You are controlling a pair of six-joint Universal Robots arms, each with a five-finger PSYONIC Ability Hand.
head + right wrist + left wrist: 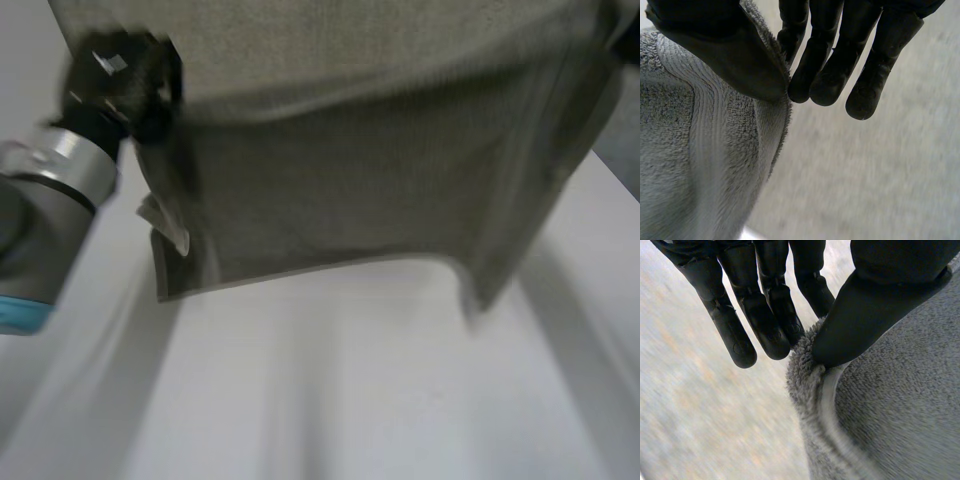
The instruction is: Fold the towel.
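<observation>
Head view: grey towel (380,170) lifted above the white table (350,390), hanging broadside over the tabletop's far edge. Pinched at its left border by left hand (870,305), thumb against nearly straight fingers (765,325). Clamped likewise at its right border by right hand (730,55), thumb meeting the fingertips.

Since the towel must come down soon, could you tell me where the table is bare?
The white table is bare from the towel's hanging lower edge towards the robot, across its width. It is only overhung further out, where the left hand and right hand pinch the towel's edges.
</observation>
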